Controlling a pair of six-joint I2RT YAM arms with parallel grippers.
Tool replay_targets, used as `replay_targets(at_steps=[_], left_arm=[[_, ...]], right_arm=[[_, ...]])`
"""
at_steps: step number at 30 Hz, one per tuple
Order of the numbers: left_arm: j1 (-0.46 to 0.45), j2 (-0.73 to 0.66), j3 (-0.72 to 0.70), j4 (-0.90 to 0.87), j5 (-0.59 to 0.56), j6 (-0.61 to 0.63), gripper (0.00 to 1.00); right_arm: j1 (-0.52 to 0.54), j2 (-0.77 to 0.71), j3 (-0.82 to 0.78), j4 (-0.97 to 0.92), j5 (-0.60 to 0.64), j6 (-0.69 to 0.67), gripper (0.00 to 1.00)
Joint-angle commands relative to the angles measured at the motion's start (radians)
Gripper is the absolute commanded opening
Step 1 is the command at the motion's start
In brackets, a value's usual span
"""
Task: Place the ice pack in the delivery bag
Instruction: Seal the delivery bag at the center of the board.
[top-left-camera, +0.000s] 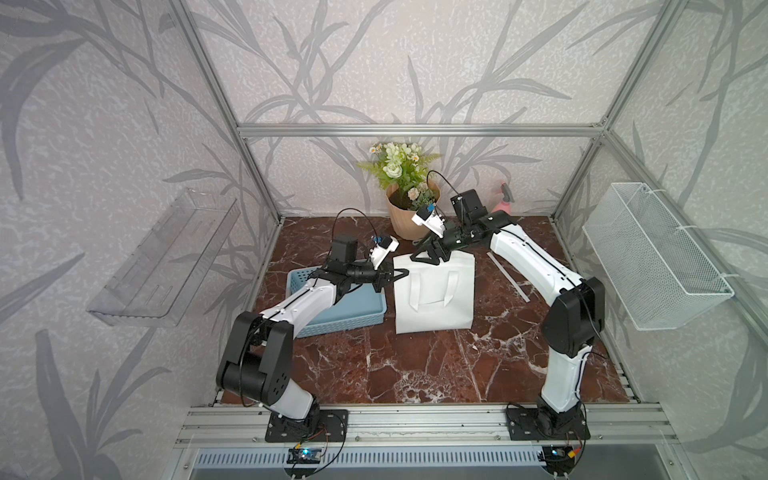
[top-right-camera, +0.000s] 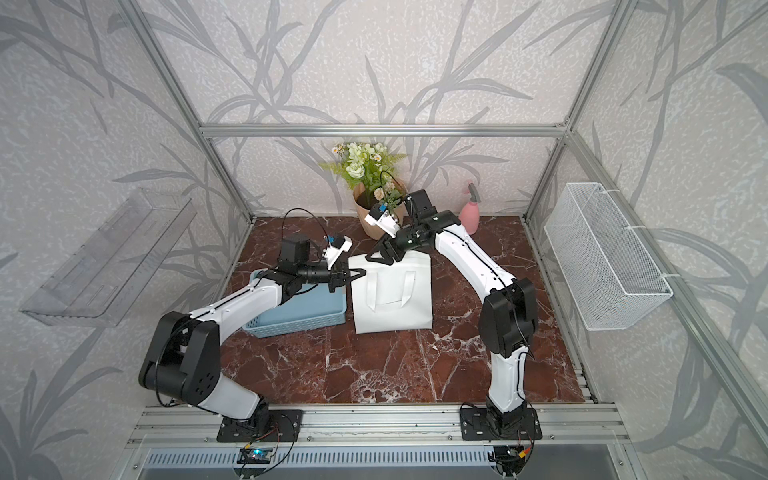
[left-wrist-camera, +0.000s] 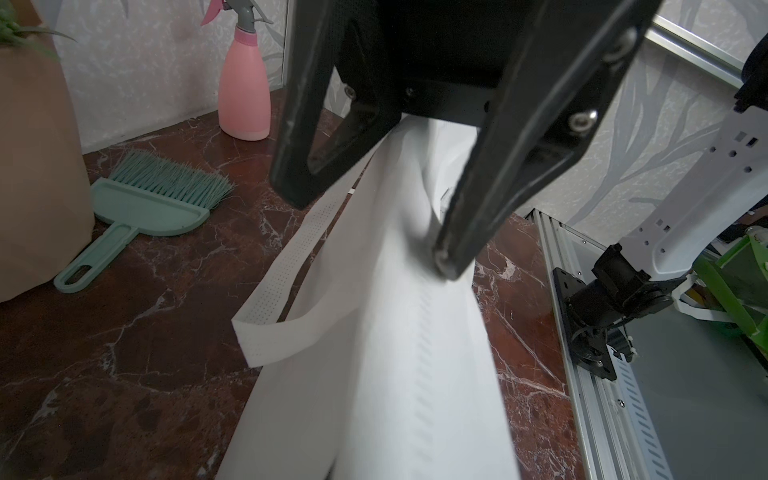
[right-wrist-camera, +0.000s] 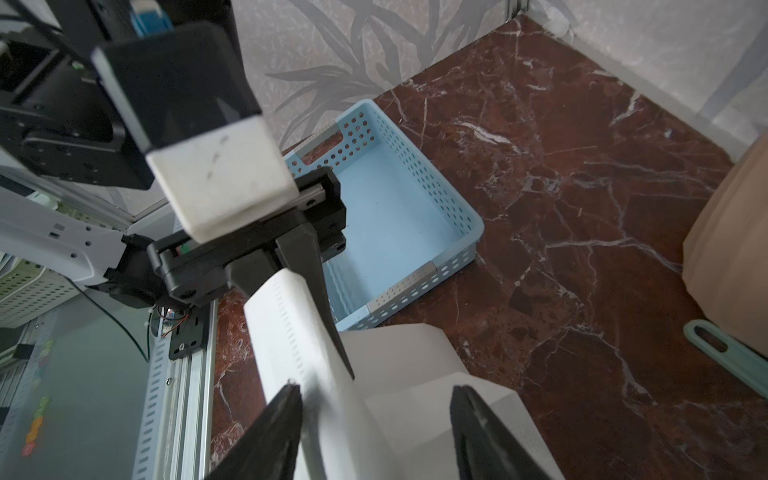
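The white delivery bag (top-left-camera: 434, 299) (top-right-camera: 390, 295) stands mid-table, its face with a loop handle turned toward the top views. My left gripper (top-left-camera: 401, 274) (top-right-camera: 360, 273) is shut on the fabric at the bag's upper left edge; the right wrist view shows that pinch (right-wrist-camera: 340, 357). My right gripper (top-left-camera: 430, 259) (top-right-camera: 384, 257) hovers open over the bag's top rim, one finger on either side of the white fabric (right-wrist-camera: 376, 399) (left-wrist-camera: 374, 230). The ice pack is out of view.
An empty blue perforated basket (top-left-camera: 332, 307) (right-wrist-camera: 399, 208) sits left of the bag, under my left arm. Behind it are a paper-wrapped flower pot (top-left-camera: 411, 208), a pink spray bottle (top-right-camera: 469, 212) and a green hand brush (left-wrist-camera: 153, 199). A white strip (top-left-camera: 507, 276) lies to the right.
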Motion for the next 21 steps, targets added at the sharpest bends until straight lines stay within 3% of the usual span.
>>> replay_targets(at_steps=[1,4,13,18,21], left_arm=[[-0.004,-0.034,0.029,-0.015,0.014,0.025,0.00],[-0.004,-0.030,0.030,-0.015,0.016,0.027,0.00],[0.007,-0.032,0.034,-0.027,0.006,0.044,0.00],[0.013,-0.036,0.035,-0.028,0.000,0.042,0.04],[0.014,-0.044,0.035,-0.027,-0.009,0.035,0.13]], right_arm=[[0.014,-0.012,0.007,-0.123,-0.021,-0.075,0.57],[0.025,-0.009,-0.001,-0.142,0.029,-0.098,0.45],[0.042,-0.030,-0.054,-0.188,0.083,-0.208,0.48],[0.042,-0.050,-0.063,-0.188,0.095,-0.242,0.15],[0.041,-0.060,-0.070,-0.189,0.084,-0.256,0.12]])
